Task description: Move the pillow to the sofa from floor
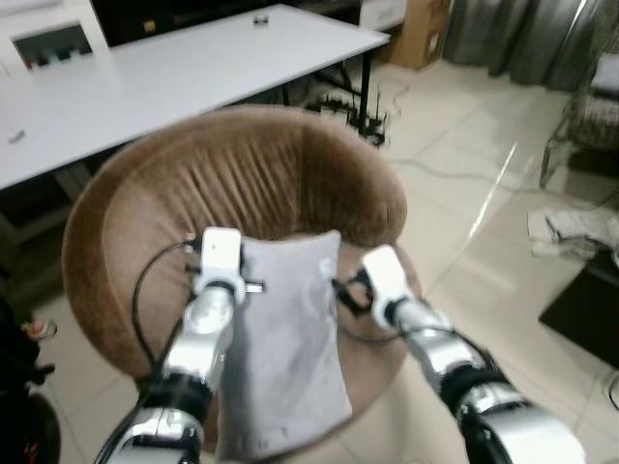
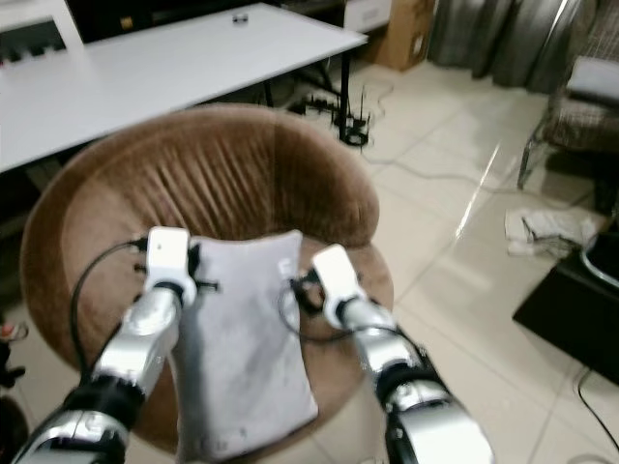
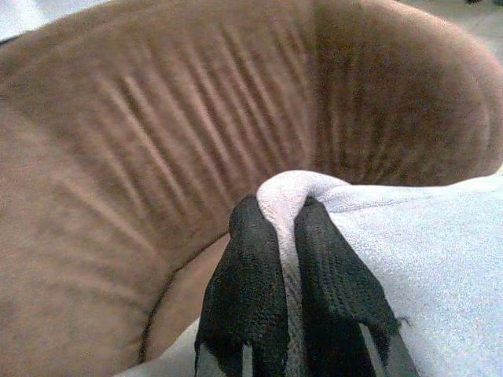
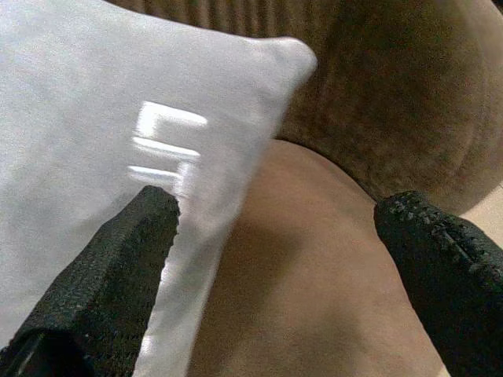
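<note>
While the round brown sofa (image 1: 242, 164) fills the middle, the grey pillow (image 1: 285, 348) lies on its seat; left gripper (image 3: 277, 216) pinches a corner tight, right gripper (image 4: 275, 236) spread wide beside the other edge, holding nothing.

The pillow (image 1: 290, 358) stops just short of the bottom edge of the left eye view, so its near end can be seen, and the left arm covers its left border. The left claw (image 3: 277, 216) has a corner of cloth bunched between its fingers; the fingertips are half buried in the fold. The right claw (image 4: 275, 228) is cut off at the frame's bottom, both finger bases out of shot. On the white desk (image 1: 193, 68) sits a small dark object (image 1: 260, 17), too small to tell what it is. The sofa (image 1: 251, 164) leaves the desk's right leg in view. At far right a chair (image 1: 590, 106) is cropped by the edge.
</note>
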Tool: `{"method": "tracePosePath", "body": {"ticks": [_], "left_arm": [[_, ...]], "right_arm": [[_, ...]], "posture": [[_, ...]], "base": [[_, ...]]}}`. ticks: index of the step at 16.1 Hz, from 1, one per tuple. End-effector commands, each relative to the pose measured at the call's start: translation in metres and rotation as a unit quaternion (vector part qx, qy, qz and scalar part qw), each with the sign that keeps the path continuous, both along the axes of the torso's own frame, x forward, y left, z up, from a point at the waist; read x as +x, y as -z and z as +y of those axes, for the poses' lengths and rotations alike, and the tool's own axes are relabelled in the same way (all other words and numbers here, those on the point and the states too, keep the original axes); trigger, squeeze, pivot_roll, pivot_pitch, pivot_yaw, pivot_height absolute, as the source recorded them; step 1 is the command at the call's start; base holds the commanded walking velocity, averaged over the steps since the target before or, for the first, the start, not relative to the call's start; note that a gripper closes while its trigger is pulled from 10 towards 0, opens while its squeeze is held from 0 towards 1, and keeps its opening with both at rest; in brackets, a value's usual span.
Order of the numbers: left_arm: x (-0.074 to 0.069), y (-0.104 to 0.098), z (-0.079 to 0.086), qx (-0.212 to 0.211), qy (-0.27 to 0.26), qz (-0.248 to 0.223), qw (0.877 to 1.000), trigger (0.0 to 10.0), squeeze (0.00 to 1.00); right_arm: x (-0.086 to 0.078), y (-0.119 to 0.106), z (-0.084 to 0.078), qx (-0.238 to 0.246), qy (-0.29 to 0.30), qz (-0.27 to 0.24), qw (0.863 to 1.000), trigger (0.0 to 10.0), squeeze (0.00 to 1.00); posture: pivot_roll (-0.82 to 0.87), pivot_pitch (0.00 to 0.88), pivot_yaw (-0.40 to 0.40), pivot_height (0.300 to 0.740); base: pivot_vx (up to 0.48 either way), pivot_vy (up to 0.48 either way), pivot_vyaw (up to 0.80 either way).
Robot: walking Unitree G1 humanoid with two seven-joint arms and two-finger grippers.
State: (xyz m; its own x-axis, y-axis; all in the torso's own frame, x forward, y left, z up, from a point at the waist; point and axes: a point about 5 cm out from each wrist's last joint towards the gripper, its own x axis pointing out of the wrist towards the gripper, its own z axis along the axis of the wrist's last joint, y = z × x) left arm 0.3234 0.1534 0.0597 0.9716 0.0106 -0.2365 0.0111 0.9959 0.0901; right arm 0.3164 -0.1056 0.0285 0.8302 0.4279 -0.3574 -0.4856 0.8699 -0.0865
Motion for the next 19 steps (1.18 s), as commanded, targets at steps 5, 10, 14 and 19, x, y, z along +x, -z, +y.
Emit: {"method": "tracePosePath", "body": {"ticks": [5, 10, 14, 19], "left_arm": [[0.005, -0.011, 0.010, 0.015, -0.022, -0.029, 0.999, 10.0, 0.00], [0.007, -0.020, 0.011, 0.019, -0.031, -0.068, 0.997, 10.0, 0.00], [0.012, -0.051, 0.015, 0.037, -0.035, -0.166, 0.985, 10.0, 0.00], [0.049, -0.120, 0.051, 0.106, -0.004, -0.225, 0.969, 10.0, 0.00]], "right_arm": [[0.001, -0.002, 0.008, 0.002, -0.012, -0.003, 1.000, 10.0, 0.00], [0.005, -0.013, 0.006, 0.022, -0.003, -0.048, 0.999, 10.0, 0.00], [0.006, -0.012, 0.004, 0.015, 0.001, -0.041, 0.999, 10.0, 0.00], [0.004, -0.009, 0.007, 0.015, 0.000, -0.033, 0.999, 10.0, 0.00]], "posture": [[-0.06, 0.000, 0.058, 0.740], [-0.06, 0.000, 0.057, 0.740], [-0.06, 0.000, 0.054, 0.740], [-0.04, 0.000, 0.058, 0.740]], "base": [[0.180, 0.000, 0.00], [0.000, 0.000, 0.00], [0.000, 0.000, 0.00], [0.000, 0.000, 0.00]]}}
